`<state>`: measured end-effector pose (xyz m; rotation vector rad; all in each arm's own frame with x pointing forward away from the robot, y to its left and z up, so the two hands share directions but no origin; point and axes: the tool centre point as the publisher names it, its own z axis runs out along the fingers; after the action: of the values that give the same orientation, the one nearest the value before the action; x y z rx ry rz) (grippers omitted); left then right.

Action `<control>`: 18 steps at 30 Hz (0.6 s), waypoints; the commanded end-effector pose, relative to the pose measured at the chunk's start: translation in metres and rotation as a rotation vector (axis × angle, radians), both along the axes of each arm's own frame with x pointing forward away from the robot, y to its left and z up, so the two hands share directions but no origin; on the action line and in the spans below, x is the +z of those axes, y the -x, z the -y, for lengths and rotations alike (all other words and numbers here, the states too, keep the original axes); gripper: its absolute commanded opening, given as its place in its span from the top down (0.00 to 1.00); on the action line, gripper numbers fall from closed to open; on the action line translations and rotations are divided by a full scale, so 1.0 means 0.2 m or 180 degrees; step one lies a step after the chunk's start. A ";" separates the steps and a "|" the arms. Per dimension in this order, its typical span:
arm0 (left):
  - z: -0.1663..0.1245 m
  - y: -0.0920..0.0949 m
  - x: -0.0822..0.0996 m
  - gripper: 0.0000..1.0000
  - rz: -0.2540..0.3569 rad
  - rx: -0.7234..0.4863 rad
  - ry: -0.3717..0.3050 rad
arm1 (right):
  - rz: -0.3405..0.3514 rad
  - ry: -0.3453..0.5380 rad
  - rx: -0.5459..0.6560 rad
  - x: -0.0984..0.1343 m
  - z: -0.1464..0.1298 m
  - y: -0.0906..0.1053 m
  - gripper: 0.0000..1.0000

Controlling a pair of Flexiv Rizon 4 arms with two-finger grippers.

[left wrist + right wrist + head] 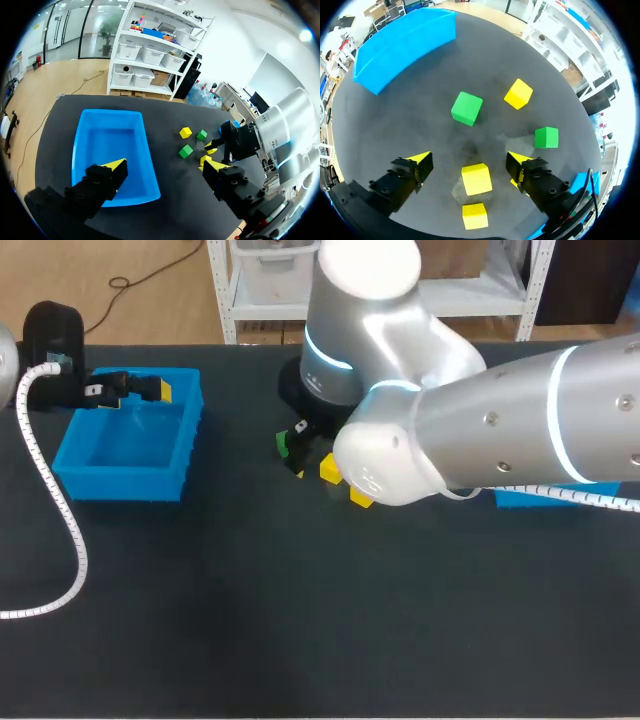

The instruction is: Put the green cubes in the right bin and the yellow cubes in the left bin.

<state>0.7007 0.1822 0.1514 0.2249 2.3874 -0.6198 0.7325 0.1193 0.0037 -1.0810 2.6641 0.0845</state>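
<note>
My right gripper (pixel 470 160) stands open low over the cube cluster. A yellow cube (pixel 476 178) lies on the table between its fingers and touches neither. Another yellow cube (pixel 475 215) sits under the wrist. Ahead lie a green cube (pixel 467 108), a yellow cube (pixel 518 93) and a second green cube (pixel 546 137). In the head view the right arm hides most of the cluster; a green cube (pixel 283 443) and two yellow cubes (pixel 330 468) show. My left gripper (pixel 164 167) hangs open and empty over the left blue bin (pixel 85 150), at its far rim (pixel 130 390).
The left bin (pixel 90 475) looks empty inside. Only a blue strip of the right bin (pixel 530 500) shows under my right arm. A white cable (pixel 50 500) loops over the table's left side. The dark mat in front lies bare.
</note>
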 end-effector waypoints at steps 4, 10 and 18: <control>-0.01 0.00 -0.01 0.00 0.0023 -0.0022 0.0034 | -0.0015 0.0054 0.0027 -0.04 -0.05 -0.05 0.00; -0.01 0.00 -0.01 0.00 0.0023 -0.0022 0.0034 | -0.0035 0.0056 -0.0056 -0.04 -0.09 -0.12 0.00; -0.01 0.00 -0.01 0.00 0.0023 -0.0022 0.0034 | -0.0044 0.0028 -0.0270 -0.03 -0.18 -0.21 0.00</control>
<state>0.7007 0.1822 0.1514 0.2249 2.3874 -0.6198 0.7647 0.1454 -0.0001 -0.9758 2.7006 0.0797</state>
